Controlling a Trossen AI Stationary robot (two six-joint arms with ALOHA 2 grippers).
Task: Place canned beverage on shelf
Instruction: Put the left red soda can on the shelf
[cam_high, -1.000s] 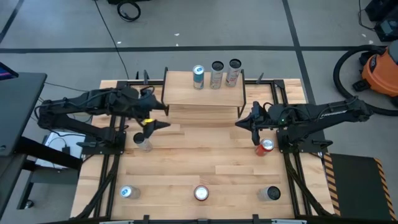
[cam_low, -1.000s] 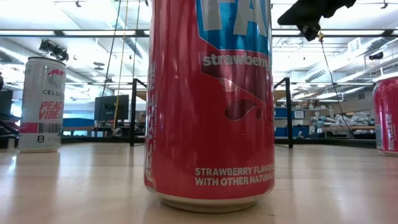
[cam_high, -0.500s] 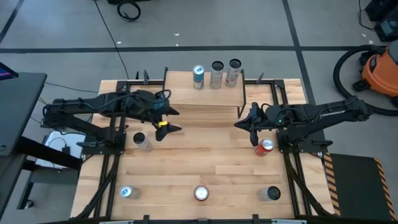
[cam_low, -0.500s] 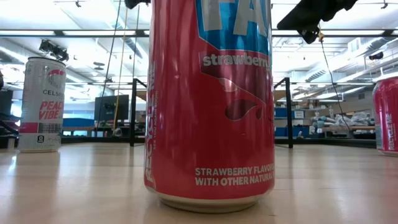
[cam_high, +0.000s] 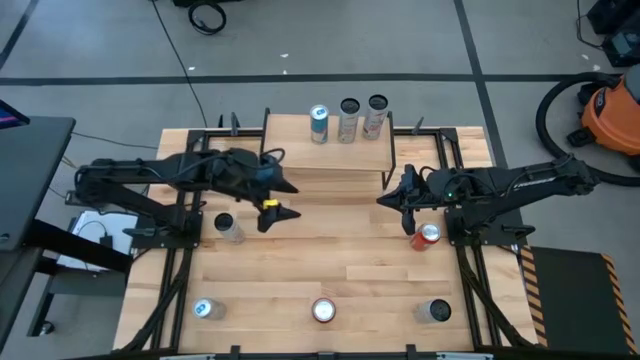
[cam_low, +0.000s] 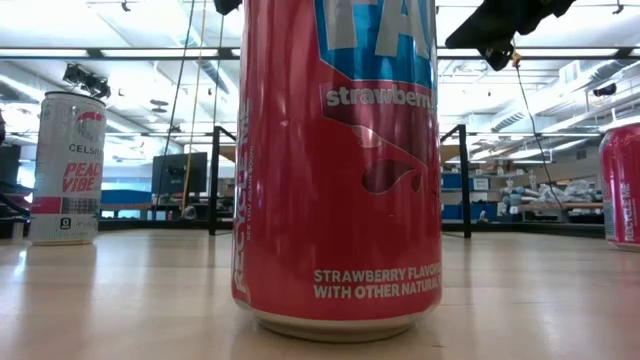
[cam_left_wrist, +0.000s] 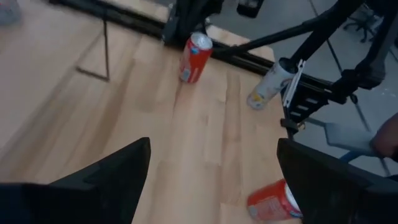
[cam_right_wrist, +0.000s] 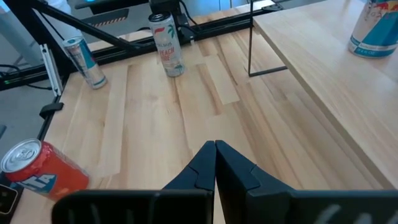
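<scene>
My left gripper (cam_high: 281, 200) hangs empty with its jaws spread over the table (cam_high: 340, 250) just in front of the shelf (cam_high: 330, 152), where three cans already stand at the far edge, while my right gripper (cam_high: 384, 198) waits with jaws pressed together by the shelf's right legs. The closest loose can (cam_high: 228, 227) sits on the table just near and left of my left gripper. I judge it rigid but thin-walled, smooth and slippery, so I'd clamp it mid-body and keep it upright.

Two dark jointed arms, yellow-tipped left gripper (cam_high: 277, 200)
</scene>
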